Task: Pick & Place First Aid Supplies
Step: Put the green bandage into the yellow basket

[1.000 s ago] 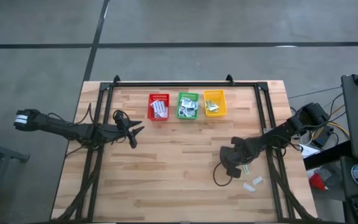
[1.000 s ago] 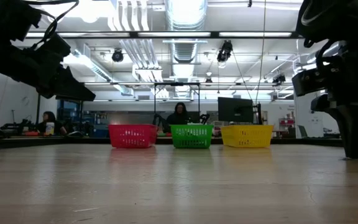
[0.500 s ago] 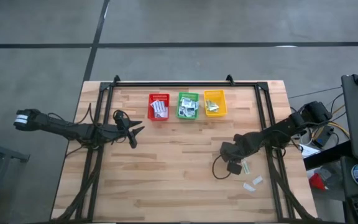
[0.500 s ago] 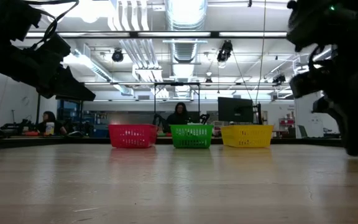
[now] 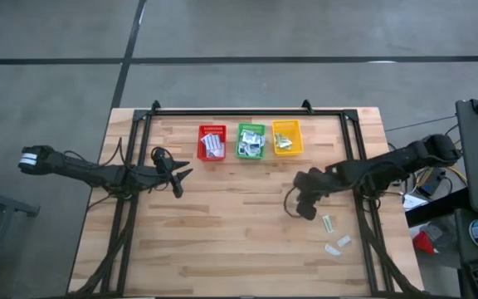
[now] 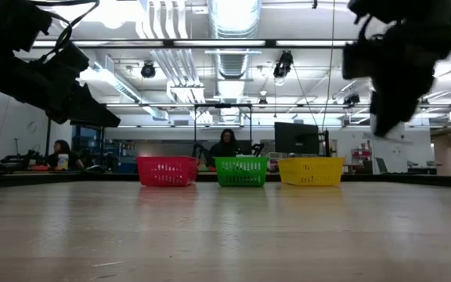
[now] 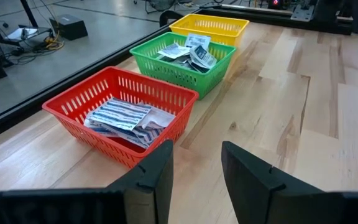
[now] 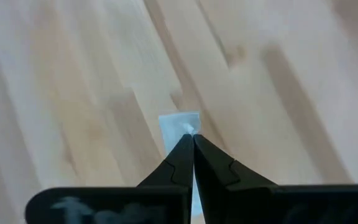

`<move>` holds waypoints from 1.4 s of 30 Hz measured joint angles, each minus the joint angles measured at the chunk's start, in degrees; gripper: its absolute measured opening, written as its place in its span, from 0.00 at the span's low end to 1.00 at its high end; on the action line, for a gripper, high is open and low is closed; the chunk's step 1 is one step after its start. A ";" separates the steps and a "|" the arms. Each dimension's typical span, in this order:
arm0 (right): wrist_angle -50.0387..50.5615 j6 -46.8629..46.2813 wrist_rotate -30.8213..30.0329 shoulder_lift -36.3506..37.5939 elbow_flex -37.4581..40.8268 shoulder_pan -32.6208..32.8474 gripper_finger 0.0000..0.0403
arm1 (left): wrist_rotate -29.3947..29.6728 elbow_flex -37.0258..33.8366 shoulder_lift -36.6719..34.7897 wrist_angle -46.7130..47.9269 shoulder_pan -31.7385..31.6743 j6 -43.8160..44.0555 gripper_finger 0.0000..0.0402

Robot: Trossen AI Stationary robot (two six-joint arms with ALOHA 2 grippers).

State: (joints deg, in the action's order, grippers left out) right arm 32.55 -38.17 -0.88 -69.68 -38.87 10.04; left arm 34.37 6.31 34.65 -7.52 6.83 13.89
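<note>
high view: table (image 5: 222, 249) carries red basket (image 5: 212, 142), green basket (image 5: 251, 139) and yellow basket (image 5: 286, 137) in a row near its far edge, each holding packets. right gripper (image 5: 305, 208) sits right of centre; three loose packets (image 5: 334, 241) lie near the right edge. left gripper (image 5: 177, 174) waits by the left edge.
low view: right gripper (image 6: 384, 125) is raised clear of the surface.
left wrist view: fingers (image 7: 157, 174) apart, nothing between them; striped packets (image 7: 124, 118) fill the red basket.
right wrist view: fingertips (image 8: 191, 146) pinched together on a pale packet (image 8: 179, 127).
handling: carry level, release only once over the matching basket.
</note>
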 joint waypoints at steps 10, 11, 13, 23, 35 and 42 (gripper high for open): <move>-24.80 9.42 9.50 6.22 -0.11 -12.45 0.02 | 0.01 -0.01 0.01 0.04 0.01 -0.04 0.33; -27.69 10.12 11.30 6.23 -0.13 -14.02 0.02 | 0.00 0.00 0.01 0.04 0.02 -0.17 0.33; -33.00 11.69 15.49 5.94 -0.13 -16.98 0.02 | 0.05 -0.01 0.02 0.04 0.00 -0.24 0.33; -53.00 17.41 37.32 1.71 -0.22 -27.54 0.02 | 0.27 0.00 0.00 0.04 0.02 -0.52 0.33; -63.38 15.40 53.55 -6.23 -0.22 -30.04 0.02 | 1.77 0.00 0.02 0.04 0.00 -2.73 0.33; -61.43 9.91 42.20 -9.68 -0.22 -35.46 0.02 | 3.12 0.00 0.01 -0.26 0.00 -2.78 0.33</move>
State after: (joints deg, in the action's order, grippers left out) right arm -28.87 -28.26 41.31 -79.36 -39.09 -25.42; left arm 37.49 6.31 34.66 -7.78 6.83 11.11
